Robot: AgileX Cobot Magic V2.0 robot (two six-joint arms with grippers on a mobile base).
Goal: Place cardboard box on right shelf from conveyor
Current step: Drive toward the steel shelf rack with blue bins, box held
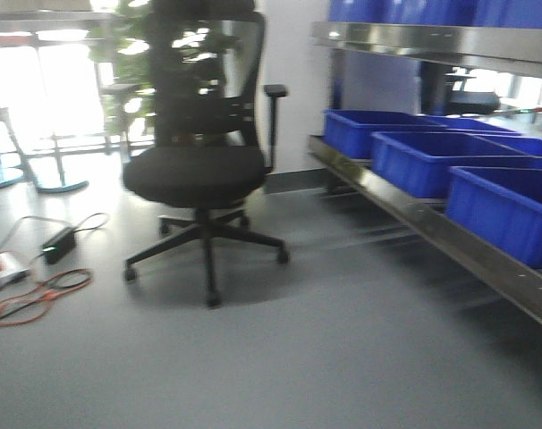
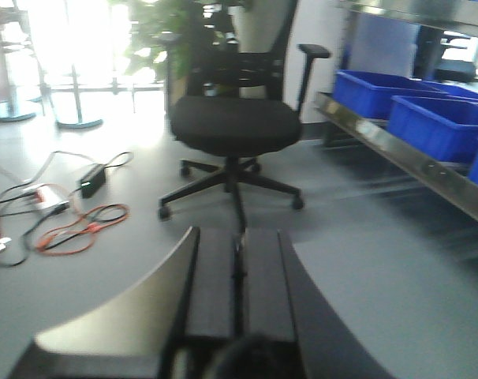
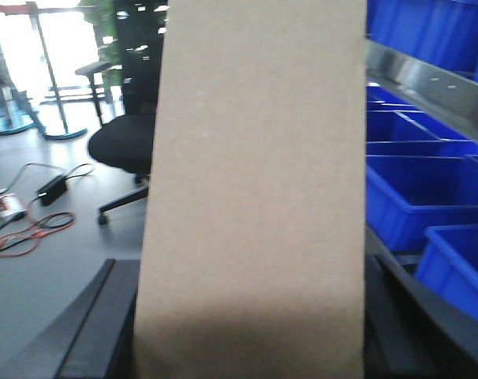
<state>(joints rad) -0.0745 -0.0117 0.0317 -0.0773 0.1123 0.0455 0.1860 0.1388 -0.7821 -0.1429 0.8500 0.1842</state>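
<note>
Right jaws clamp the plain tan box (image 3: 255,158) near blue bins (image 3: 412,197); left jaws sit closed together, holding nothing.

The black, flat-fingered left gripper (image 2: 239,237) reaches up from the bottom centre of its wrist view, its two fingers pressed together with nothing between them. The right gripper (image 3: 243,268) shows black fingers (image 3: 93,328) at lower left and lower right, clamped against a plain tan cardboard box (image 3: 255,158).
</note>
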